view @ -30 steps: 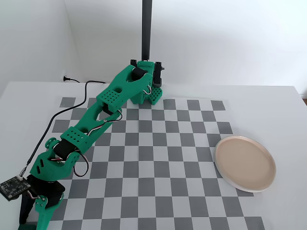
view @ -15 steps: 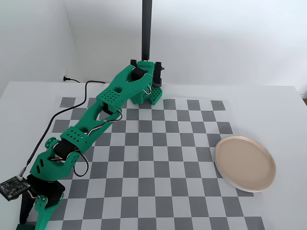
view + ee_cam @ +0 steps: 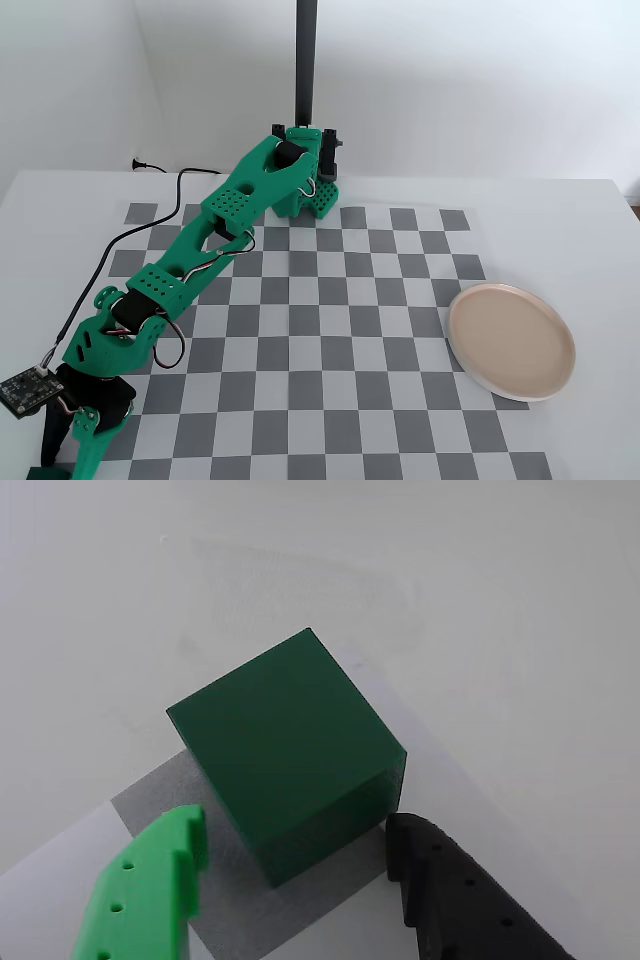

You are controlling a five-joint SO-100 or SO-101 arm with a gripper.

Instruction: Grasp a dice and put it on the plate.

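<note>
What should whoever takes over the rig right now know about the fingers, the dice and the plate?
Gripper: open, the green finger and the black finger flank the dice without gripping it.
Dice: on the checkered mat, at the bottom left corner in the fixed view, mostly cut off there by the picture's bottom edge.
Plate: empty, at the mat's right side in the fixed view.
Done: approach.
Left: close on the dice, lift, carry across, set it on the plate.

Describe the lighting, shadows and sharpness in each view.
Wrist view: soft, even light; the dice is sharp, its right face darker, with no hard shadow; the tool fingers at the bottom edge look slightly soft. Fixed view: bright and diffuse, the white wall nearly washed out, the plate casting only a faint shadow.
</note>
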